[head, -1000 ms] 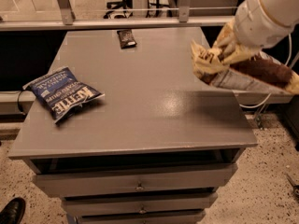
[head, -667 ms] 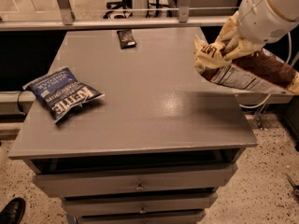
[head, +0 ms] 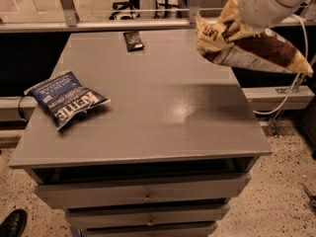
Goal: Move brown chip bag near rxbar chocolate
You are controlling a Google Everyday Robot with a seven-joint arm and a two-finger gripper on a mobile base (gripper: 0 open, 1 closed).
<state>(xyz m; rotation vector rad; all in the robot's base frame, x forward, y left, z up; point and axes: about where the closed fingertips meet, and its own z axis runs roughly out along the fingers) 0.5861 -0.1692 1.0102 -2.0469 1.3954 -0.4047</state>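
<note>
The brown chip bag (head: 256, 48), dark brown in the middle with pale tan edges, hangs in the air above the table's back right corner. My gripper (head: 231, 27) is shut on the bag's upper left part, with the white arm reaching in from the top right. The rxbar chocolate (head: 133, 40), a small flat dark wrapper, lies at the table's back edge, left of the bag and well apart from it.
A blue Kettle chip bag (head: 66, 98) lies on the left side of the grey table (head: 163, 117). Drawers (head: 145, 196) sit below the front edge. A white cable (head: 289, 90) hangs off the right. A black shoe (head: 12, 223) shows at bottom left.
My gripper has lifted the brown chip bag higher and carried it slightly towards the back of the table. The rxbar and the blue bag have not moved.
</note>
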